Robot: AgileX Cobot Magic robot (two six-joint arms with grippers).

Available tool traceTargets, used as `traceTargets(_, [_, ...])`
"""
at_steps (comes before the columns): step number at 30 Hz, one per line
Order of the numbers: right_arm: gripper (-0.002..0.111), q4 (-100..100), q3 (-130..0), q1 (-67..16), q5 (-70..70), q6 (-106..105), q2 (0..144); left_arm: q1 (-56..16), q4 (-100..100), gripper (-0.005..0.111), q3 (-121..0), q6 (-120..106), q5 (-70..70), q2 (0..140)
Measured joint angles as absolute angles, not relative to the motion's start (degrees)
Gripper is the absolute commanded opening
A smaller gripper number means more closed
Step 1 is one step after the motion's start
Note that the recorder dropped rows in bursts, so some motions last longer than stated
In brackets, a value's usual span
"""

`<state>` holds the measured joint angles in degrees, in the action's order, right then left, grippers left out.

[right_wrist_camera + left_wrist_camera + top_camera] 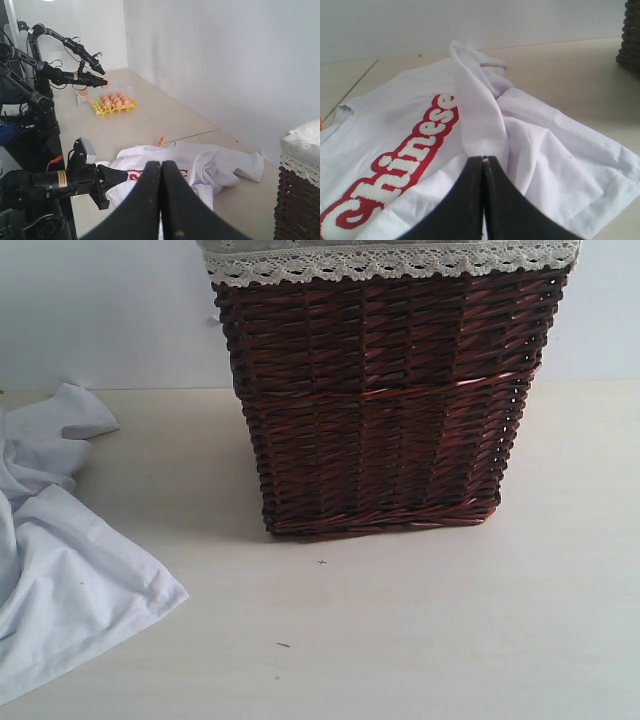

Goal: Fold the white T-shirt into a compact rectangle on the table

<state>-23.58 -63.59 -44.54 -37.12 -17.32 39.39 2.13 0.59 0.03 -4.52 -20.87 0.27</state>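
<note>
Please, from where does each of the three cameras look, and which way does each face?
Exterior: off the arms, low over the table, facing the basket side; T-shirt at the left edge; no robot part shows.
Left wrist: on its arm, low, looking along the shut left gripper onto the T-shirt; basket corner at the frame edge.
Right wrist: on its arm, held high, looking past the shut right gripper across the T-shirt; the left arm shows too.
Shared: all three show T-shirt and basket.

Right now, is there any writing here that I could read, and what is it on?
"Chinese": across the chest of the T-shirt; a fold may hide more letters.
Yellow label on the black arm: too small to read.
</note>
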Motion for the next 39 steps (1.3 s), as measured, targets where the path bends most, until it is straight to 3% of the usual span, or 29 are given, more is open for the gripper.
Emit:
traceTargets(13, [0.000,-30.9,-63.6,-44.5,-37.1,-2.9,39.4,2.1,0.6,0.000,0.0,-4.5,-21.0,0.3])
traceTargets(28, [0.000,-24.8,-63.6,-44.5,-33.4,-4.4,39.4,2.1,0.6,0.000,0.0,-4.5,-21.0,0.3])
traceTargets(36, [0.000,-22.5,-63.6,-44.5,-40.2,-6.0,43.9,2.1,0.6,0.000,0.0,-4.5,-21.0,0.3])
traceTargets(39, [0.011,-22.7,-63.6,-44.5,-41.3,-7.2,49.8,2.1,0.6,0.000,0.0,-4.5,-21.0,0.3])
